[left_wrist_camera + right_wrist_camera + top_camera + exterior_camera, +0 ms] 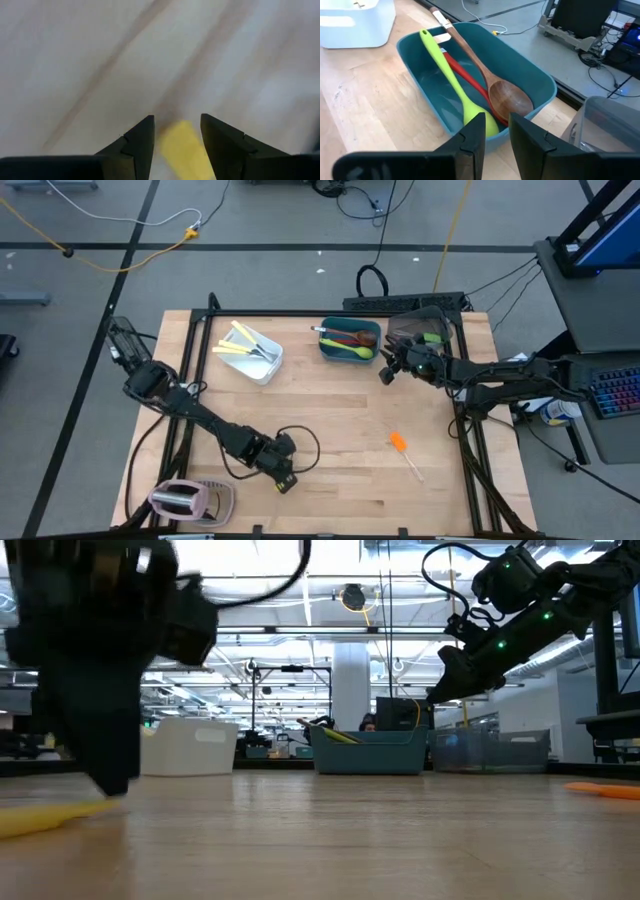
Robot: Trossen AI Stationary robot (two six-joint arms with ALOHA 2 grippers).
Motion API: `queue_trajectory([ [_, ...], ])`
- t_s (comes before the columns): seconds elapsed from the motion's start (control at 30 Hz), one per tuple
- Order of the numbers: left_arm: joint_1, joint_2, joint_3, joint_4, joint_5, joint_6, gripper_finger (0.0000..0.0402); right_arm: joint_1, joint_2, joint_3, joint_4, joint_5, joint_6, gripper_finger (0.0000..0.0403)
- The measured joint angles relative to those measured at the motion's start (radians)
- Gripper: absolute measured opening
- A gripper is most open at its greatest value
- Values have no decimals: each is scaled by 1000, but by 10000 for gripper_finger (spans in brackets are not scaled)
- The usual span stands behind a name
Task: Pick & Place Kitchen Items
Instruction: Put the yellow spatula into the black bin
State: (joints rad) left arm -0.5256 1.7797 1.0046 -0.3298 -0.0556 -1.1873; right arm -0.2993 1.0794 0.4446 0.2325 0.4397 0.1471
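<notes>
Three tubs sit at the tabletop's far side; the teal tub holds three spoons, one green spoon, one red spoon, one wooden spoon; the white tub has a few yellow-handled knives, exact count hard to tell. One orange spatula lies loose on the wood. Left gripper is down low, fingers apart around one yellow utensil; right gripper hovers beside the teal tub with a narrow gap, holding nothing.

Two matte black jointed arms, black cables looping beside each. Left gripper: two black wedge-shaped fingers with faceted, angular edges. Right gripper: same black angular fingers; green indicator lights glow on its wrist housing.
</notes>
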Motion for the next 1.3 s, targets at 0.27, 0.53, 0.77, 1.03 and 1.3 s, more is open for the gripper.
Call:
queue_trajectory([
  [0.27,5,-39,5,1,15,-149,164,0,0,0,-4,0,-2,77],
  [0.53,0,-16,6,-32,49,-184,205,0,0,-3,-3,0,-2,77],
  [0.77,-8,-16,6,-35,29,-153,258,0,0,-56,4,0,-2,77],
  [1.03,-41,47,10,-9,27,-119,269,0,0,-127,141,1,-2,77],
  [1.3,-47,57,11,-29,2,-114,241,0,0,-166,322,0,-2,77],
])
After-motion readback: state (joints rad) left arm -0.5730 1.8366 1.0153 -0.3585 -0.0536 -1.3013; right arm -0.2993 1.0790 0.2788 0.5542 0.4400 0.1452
